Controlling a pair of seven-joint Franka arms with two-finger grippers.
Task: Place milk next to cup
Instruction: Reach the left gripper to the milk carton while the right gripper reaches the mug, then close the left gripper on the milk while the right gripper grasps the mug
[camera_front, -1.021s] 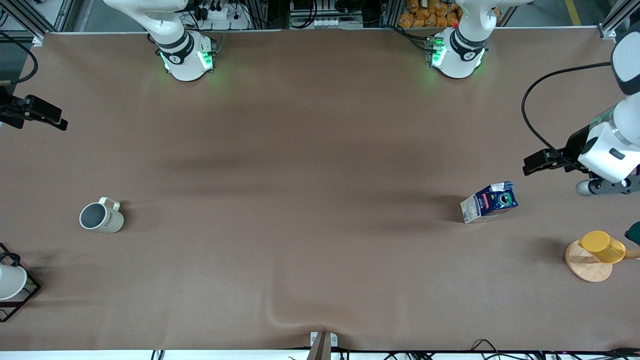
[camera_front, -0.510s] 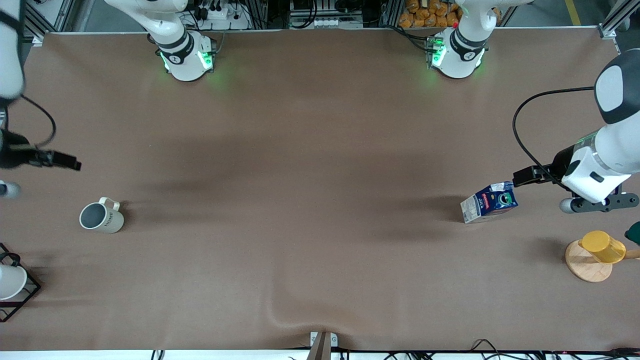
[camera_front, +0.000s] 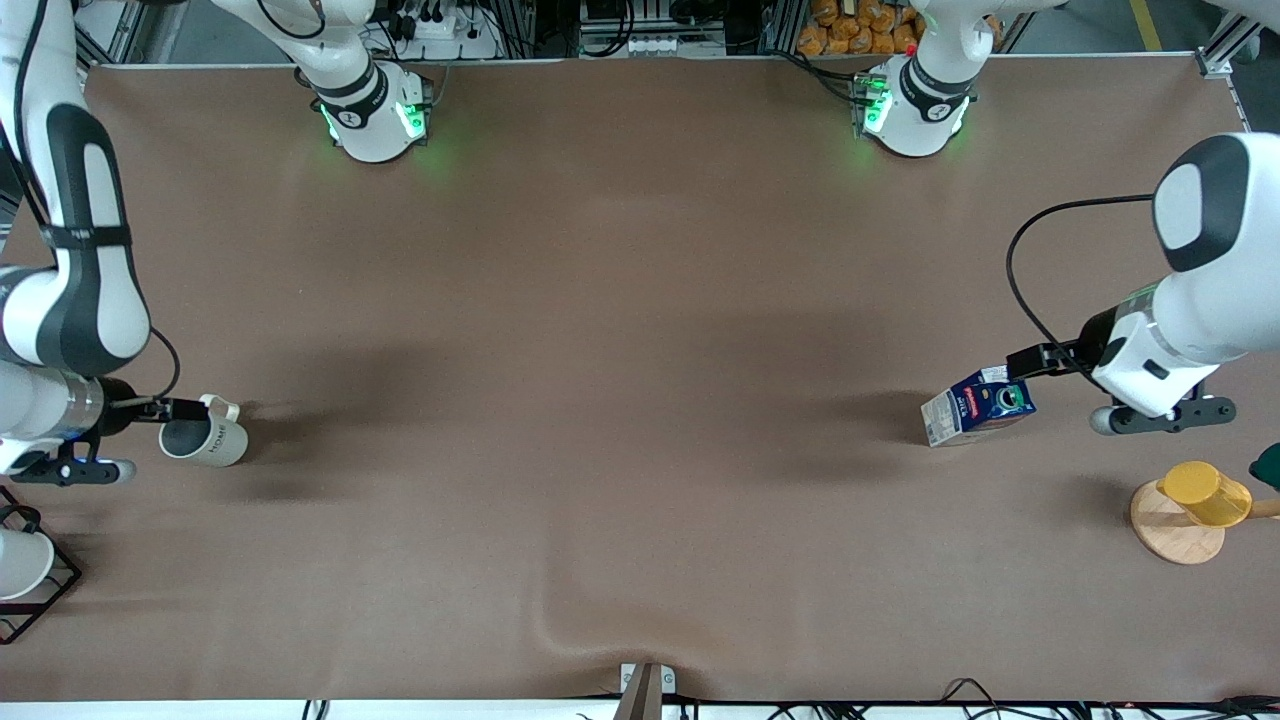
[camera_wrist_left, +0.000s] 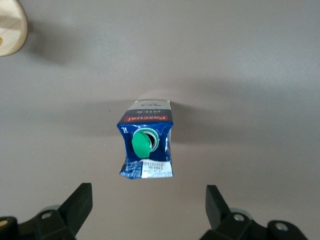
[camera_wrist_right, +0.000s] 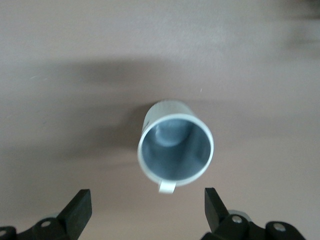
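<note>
While both arms reach out from their bases, each gripper is above one of the two task things. The left gripper (camera_wrist_left: 145, 212) hangs over the table just beside the milk (camera_front: 978, 404), with its fingers (camera_wrist_left: 77, 200) spread wide and nothing between them. The milk stands on the table toward the left arm's end, its green cap (camera_wrist_left: 141, 143) facing up to the wrist camera. The right gripper (camera_wrist_right: 145, 210) is wide open too and holds nothing; it is just beside the cup (camera_front: 203, 436), which stands upright toward the right arm's end, well apart from the milk. A yellow cup (camera_front: 1207, 493) hangs on a wooden mug stand with a round base, nearer to the front camera than the milk
</note>
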